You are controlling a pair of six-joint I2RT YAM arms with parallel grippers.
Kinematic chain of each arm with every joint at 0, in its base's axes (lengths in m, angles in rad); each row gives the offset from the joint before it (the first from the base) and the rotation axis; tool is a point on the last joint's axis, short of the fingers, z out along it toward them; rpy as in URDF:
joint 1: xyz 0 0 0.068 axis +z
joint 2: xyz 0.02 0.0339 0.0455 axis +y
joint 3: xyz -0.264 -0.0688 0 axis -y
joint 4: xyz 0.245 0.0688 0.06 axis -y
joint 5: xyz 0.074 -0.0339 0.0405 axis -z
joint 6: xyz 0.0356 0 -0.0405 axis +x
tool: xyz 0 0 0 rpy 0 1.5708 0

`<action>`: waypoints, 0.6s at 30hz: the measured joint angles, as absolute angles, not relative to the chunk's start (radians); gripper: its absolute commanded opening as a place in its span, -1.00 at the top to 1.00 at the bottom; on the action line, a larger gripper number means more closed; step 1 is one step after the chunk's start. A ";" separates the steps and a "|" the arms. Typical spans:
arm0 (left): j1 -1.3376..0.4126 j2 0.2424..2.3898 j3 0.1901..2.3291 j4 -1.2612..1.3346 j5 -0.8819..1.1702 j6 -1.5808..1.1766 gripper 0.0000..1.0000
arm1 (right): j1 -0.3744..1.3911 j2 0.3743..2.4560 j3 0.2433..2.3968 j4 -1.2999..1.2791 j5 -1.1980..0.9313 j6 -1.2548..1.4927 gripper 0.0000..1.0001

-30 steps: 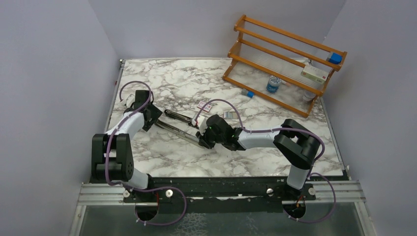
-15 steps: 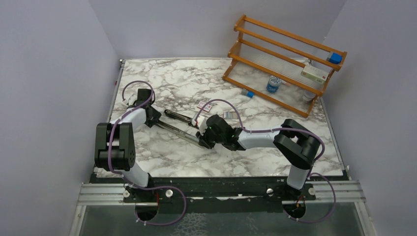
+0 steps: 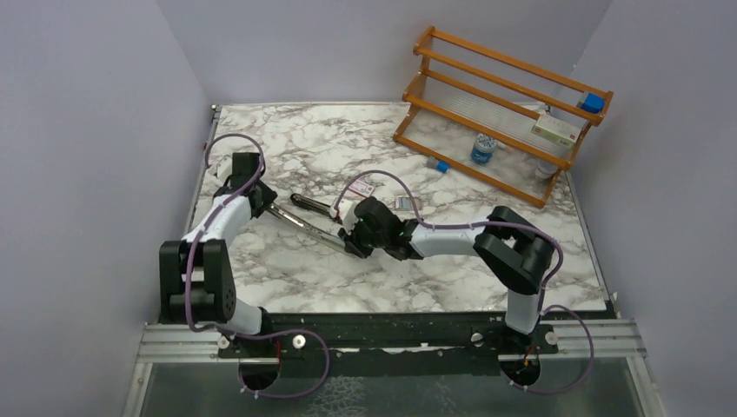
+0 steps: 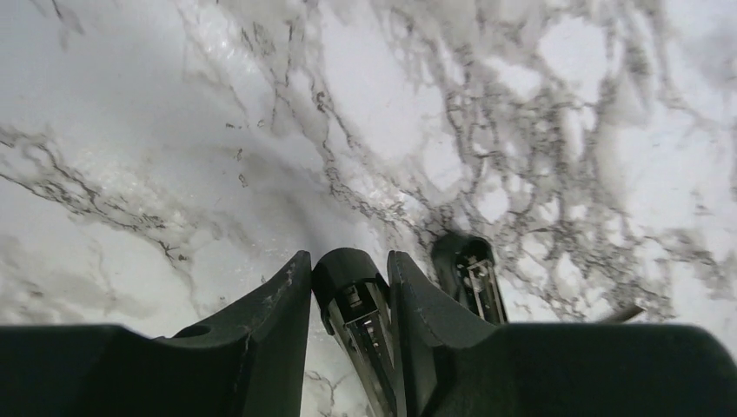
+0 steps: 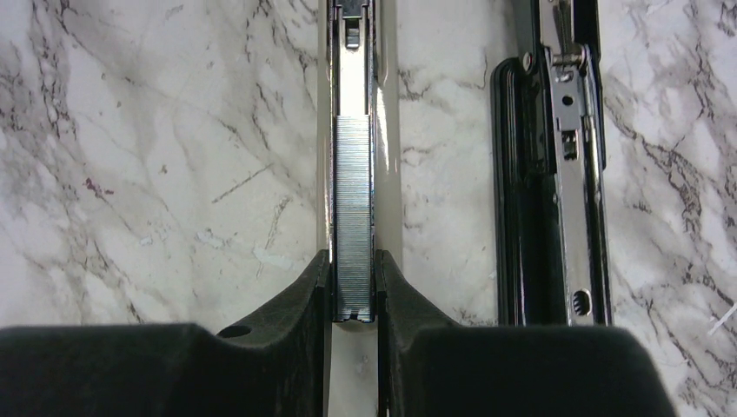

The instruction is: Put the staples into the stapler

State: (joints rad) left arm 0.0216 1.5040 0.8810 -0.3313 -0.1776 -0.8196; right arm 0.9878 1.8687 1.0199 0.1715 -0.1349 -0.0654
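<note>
The black stapler lies opened flat on the marble, a second stapler beside it. My left gripper is shut on the rounded black end of the first; the second stapler's end lies free just right of my fingers. My right gripper is at the opposite end. In the right wrist view a grey strip of staples rests in the silver channel, and my right gripper is shut on its near end. The second stapler lies parallel to the right. A pink-red staples box sits behind.
A wooden rack stands at the back right, holding a bottle, a flat box and a blue block. A second small box lies near the right forearm. Grey walls close in on both sides.
My left gripper has narrowed onto the stapler's end and pulled slightly back-left. The right gripper, still on the strip, has shifted a little left and away along the channel.
</note>
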 measured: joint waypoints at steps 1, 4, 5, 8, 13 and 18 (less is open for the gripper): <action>0.022 1.473 0.881 -0.332 -0.181 -0.813 1.00 | 0.988 1.880 1.038 0.162 -0.132 -0.067 0.99; 0.022 1.383 0.884 -0.333 -0.183 -0.802 1.00 | 0.988 1.921 1.103 0.133 -0.127 -0.068 0.99; 0.022 1.362 0.887 -0.333 -0.183 -0.802 1.00 | 0.988 1.937 1.126 0.124 -0.127 -0.067 0.99; 0.022 1.319 0.894 -0.327 -0.181 -0.806 1.00 | 0.988 1.979 1.191 0.100 -0.126 -0.059 0.98; 0.004 1.271 0.895 -0.307 -0.164 -0.836 1.00 | 0.988 2.021 1.259 0.072 -0.124 -0.029 0.99; -0.046 1.229 0.895 -0.291 -0.115 -0.890 1.00 | 0.987 2.048 1.274 0.123 -0.115 0.020 0.99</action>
